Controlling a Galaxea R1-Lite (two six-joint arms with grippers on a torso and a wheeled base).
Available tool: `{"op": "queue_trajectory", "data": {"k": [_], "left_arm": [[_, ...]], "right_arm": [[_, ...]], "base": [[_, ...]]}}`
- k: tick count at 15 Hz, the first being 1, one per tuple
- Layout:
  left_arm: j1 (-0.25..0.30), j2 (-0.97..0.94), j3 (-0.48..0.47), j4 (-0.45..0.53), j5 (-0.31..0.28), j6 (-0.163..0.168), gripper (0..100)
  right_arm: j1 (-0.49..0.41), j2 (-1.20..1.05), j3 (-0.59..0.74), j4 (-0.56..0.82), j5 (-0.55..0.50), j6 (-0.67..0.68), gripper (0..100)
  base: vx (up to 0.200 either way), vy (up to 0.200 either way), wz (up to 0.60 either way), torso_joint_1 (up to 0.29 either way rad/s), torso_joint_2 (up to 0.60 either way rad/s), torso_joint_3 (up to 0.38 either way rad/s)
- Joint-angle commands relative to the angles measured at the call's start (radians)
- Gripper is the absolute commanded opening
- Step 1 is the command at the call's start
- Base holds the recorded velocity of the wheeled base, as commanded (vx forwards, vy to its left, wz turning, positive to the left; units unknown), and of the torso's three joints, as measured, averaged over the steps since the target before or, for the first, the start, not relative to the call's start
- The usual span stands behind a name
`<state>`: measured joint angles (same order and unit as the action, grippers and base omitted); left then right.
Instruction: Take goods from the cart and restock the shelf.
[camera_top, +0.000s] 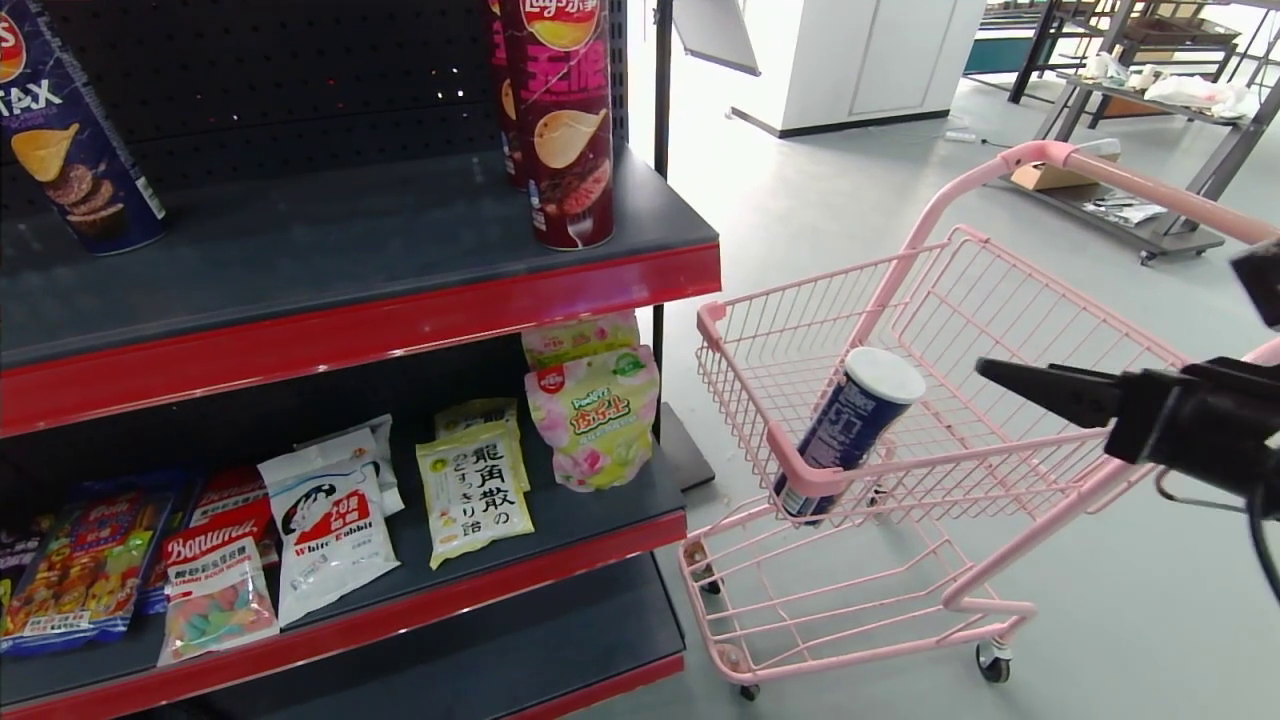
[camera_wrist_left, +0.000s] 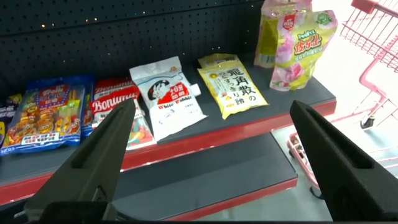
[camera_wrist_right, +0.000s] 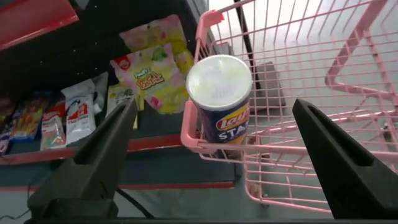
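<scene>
Right end effector (camera_wrist_right: 214, 103), spread, points at chip can (camera_wrist_right: 227, 124).

I am counting one white-lidded can (camera_top: 850, 430) in one pink cart (camera_top: 712, 322), one blue can (camera_top: 70, 150) and two dark red cans (camera_top: 570, 130) on the upper shelf (camera_top: 350, 230), and two green pouches (camera_top: 600, 415) below.

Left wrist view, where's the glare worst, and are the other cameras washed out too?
Left wrist view: the floor beside the pink cart is blown out white, bleaching the floral snack bag's edge. Right wrist view: glare brightens the chip can's lid. Head view: bright floor, while the pegboard back above the top shelf lies in shadow.
</scene>
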<state>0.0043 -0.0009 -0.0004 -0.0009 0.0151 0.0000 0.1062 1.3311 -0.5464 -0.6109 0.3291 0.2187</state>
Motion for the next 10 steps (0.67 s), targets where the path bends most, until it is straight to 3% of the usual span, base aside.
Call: {"op": "queue_trajectory", "data": {"k": [1,10], "left_arm": [[0.000,0.001,0.000,-0.001,0.000,0.000,100],[-0.001,0.001,0.000,0.001,0.000,0.000,100]], "right_arm": [[0.023,0.241,0.017,-0.125,0.027,0.004,100],[0.073,0.318,0.011,-0.194,0.016,-0.004,100]], "base": [[0.000,0.000,0.00,0.000,0.00,0.000],[0.000,0.000,0.00,0.000,0.00,0.000]]}}
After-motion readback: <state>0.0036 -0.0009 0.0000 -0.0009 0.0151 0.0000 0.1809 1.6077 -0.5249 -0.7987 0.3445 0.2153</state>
